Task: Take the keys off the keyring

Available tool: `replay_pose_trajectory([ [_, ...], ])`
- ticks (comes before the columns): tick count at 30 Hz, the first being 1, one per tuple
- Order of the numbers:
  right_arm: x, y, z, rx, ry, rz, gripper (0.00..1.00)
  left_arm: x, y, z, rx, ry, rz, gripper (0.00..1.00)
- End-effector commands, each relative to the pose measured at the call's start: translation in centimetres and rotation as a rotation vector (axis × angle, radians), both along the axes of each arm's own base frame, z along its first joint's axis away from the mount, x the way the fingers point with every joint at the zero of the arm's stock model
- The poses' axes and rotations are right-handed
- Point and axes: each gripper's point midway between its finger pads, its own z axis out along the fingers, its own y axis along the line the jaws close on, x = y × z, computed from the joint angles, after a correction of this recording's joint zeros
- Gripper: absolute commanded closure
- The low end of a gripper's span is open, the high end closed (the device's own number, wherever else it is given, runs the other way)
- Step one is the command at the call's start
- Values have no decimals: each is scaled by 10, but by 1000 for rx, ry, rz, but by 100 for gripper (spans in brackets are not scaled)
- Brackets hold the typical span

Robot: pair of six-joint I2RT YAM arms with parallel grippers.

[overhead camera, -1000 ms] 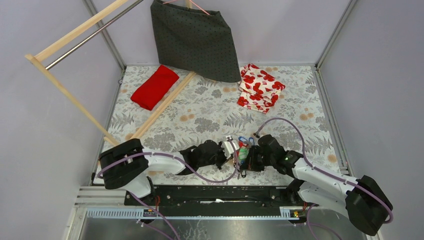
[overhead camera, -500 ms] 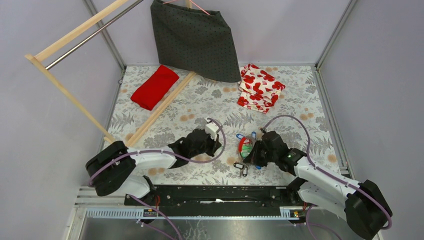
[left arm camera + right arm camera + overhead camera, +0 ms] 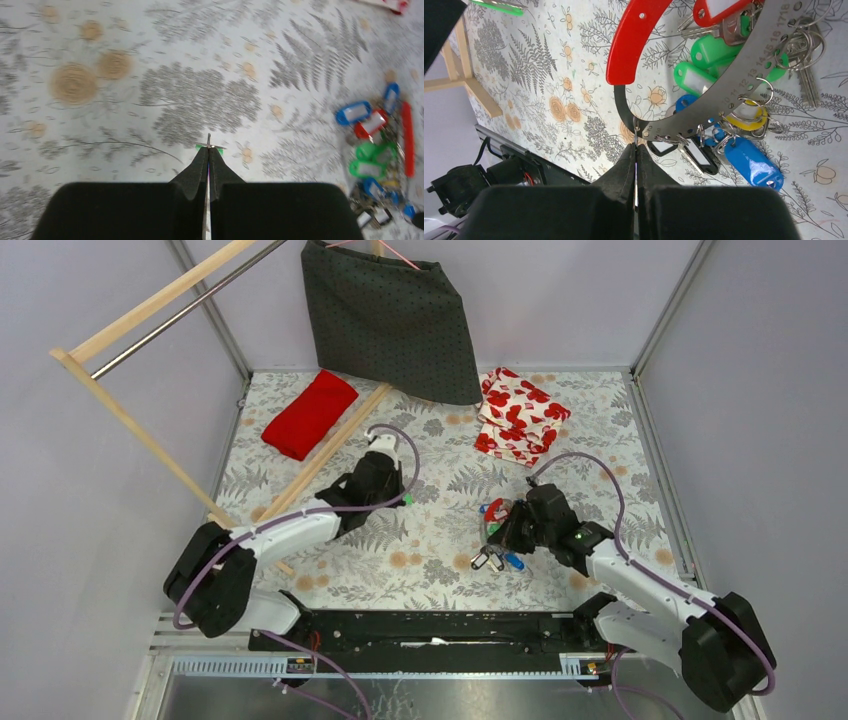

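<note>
Several plastic-headed keys [image 3: 709, 50] hang on the flat, perforated metal keyring [image 3: 744, 75].

On a table [image 3: 620, 430] printed with grey ferns and flowers are laid a folded red cloth [image 3: 310, 413], a folded red-and-white flowered cloth [image 3: 521, 416], a wooden rack's foot bar [image 3: 320, 455] and, nearer the front, the keys [image 3: 493, 558].

The keyring [image 3: 744, 80] is a flat band of pale, brushed metal, stamped with numerals and punched with holes. 1 stretch of its rim looks like glossy red plastic. Hung on it, the keys [image 3: 711, 50] have smooth, shiny plastic heads, bare metal blades and thin wire split rings. Under the keyring, the table cover [image 3: 549, 75] looks matt and printed. At the keyring's edge, the right gripper [image 3: 635, 147] has matt black, faintly grainy fingers [image 3: 621, 172].
</note>
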Motion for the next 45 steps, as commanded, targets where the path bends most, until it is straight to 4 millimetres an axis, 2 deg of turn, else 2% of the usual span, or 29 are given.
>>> replay_pose_trajectory([
  [1,25,6,22,10,-86,-1,100,23,36,-1,41,48,167,100],
  [4,30,8,20,1,-86,0,100,28,38,-8,36,83,169,100],
  [8,37,9,17,-8,-86,-2,100,25,32,-22,29,136,151,100],
  [11,42,11,16,-12,-91,-4,100,23,29,-25,14,150,142,89],
  [13,46,11,16,-20,-95,-5,100,23,28,-23,7,146,144,76],
  [15,48,12,14,-25,-94,-4,100,23,27,-20,0,143,132,72],
  [19,50,13,12,-31,-88,-1,100,21,25,-10,-22,126,118,52],
  [21,50,13,11,-33,-87,-2,98,18,25,-6,-29,124,109,25],
  [22,50,13,11,-33,-88,-1,96,16,24,-2,-35,120,98,16],
  [24,51,13,11,-35,-91,-2,90,12,23,3,-48,116,81,4],
  [25,51,13,12,-36,-93,-2,86,10,22,7,-58,110,69,2],
  [32,54,11,27,-31,-131,-8,46,-9,17,35,-88,64,-16,1],
  [38,57,7,54,-22,-191,-23,32,-27,6,60,-101,32,-125,1],
  [39,57,6,61,-21,-206,-29,25,-30,2,64,-104,24,-146,1],
  [40,58,5,67,-18,-225,-34,4,-35,-2,68,-105,20,-172,1],
  [41,57,3,73,-16,-240,-41,1,-37,-6,72,-108,12,-192,1],
  [45,58,-7,98,-23,-301,-72,0,-43,-15,83,-112,-1,-230,1],
])
